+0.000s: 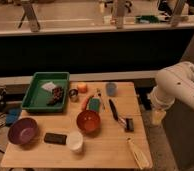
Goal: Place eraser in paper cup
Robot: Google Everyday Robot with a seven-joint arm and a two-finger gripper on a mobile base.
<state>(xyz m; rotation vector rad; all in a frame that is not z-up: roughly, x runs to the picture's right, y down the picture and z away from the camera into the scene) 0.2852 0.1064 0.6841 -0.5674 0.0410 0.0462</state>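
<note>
The eraser, a flat black block, lies on the wooden table near the front left, between the purple bowl and the paper cup. The paper cup, small and white, stands upright just right of the eraser, almost touching it. My white arm shows, beside the table's right edge and well away from both things. My gripper is in view, open, just below the end of the arm.
A purple bowl sits left of the eraser, and an orange bowl just behind the cup. A green tray is at the back left. A blue-grey cup, a green sponge and a long-handled brush lie mid-table. A pale utensil lies front right.
</note>
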